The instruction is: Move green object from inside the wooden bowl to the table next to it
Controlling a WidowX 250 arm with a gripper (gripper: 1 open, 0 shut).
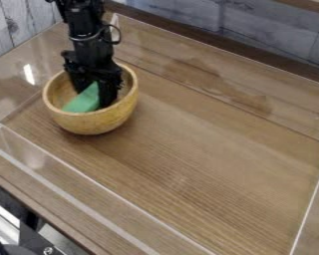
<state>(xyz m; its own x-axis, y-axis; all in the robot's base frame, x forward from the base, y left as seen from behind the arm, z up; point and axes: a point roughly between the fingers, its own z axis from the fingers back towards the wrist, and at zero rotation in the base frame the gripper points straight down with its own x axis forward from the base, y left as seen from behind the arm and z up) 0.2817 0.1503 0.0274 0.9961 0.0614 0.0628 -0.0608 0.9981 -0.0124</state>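
Note:
The wooden bowl [91, 124] sits on the table [215, 139] at the back left. Inside it the green object [80, 101] lies tilted against the bowl's inner wall, lower end toward the left. My black gripper [95, 92] reaches straight down into the bowl and is shut on the block's upper end. The fingertips hide that end of the block.
Clear acrylic walls [149, 214] run round the tabletop's edges. Bare wood-grain surface lies to the right of and in front of the bowl. A grey plank wall stands behind the table.

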